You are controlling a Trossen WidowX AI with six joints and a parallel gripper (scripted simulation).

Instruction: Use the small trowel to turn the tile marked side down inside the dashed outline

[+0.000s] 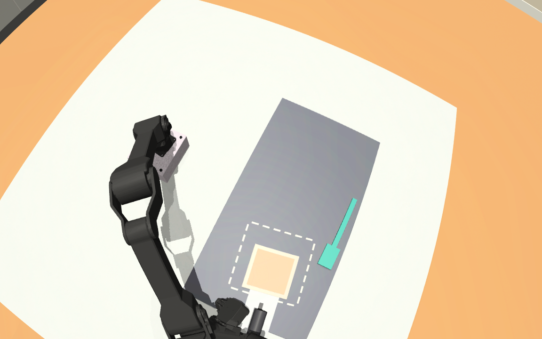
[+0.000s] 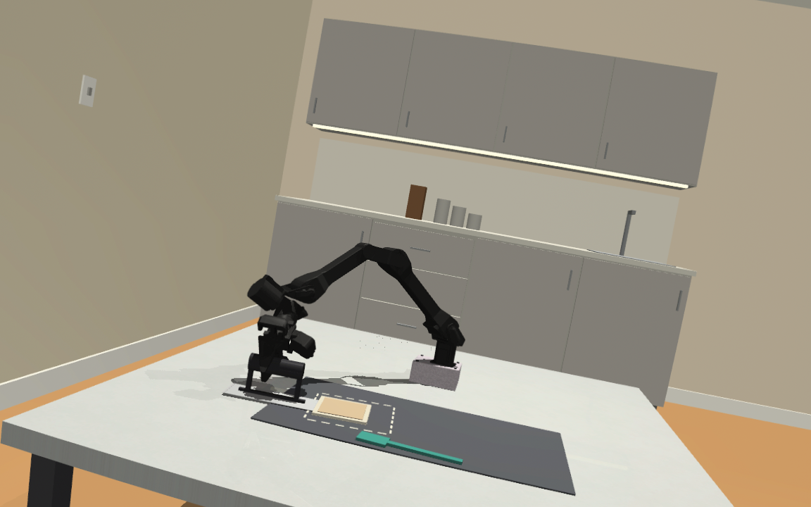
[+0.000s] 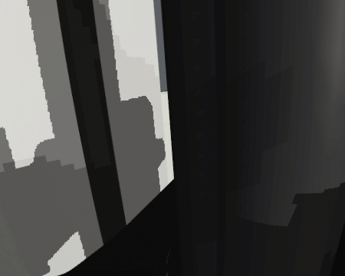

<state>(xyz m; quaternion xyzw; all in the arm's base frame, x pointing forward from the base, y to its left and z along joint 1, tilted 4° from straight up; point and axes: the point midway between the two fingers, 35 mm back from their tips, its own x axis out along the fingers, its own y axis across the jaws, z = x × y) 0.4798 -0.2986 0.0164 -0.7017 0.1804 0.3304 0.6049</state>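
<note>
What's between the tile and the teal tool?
Between the tile and teal tool: mat and one side of the dashed outline, visible in top and exterior views.
</note>
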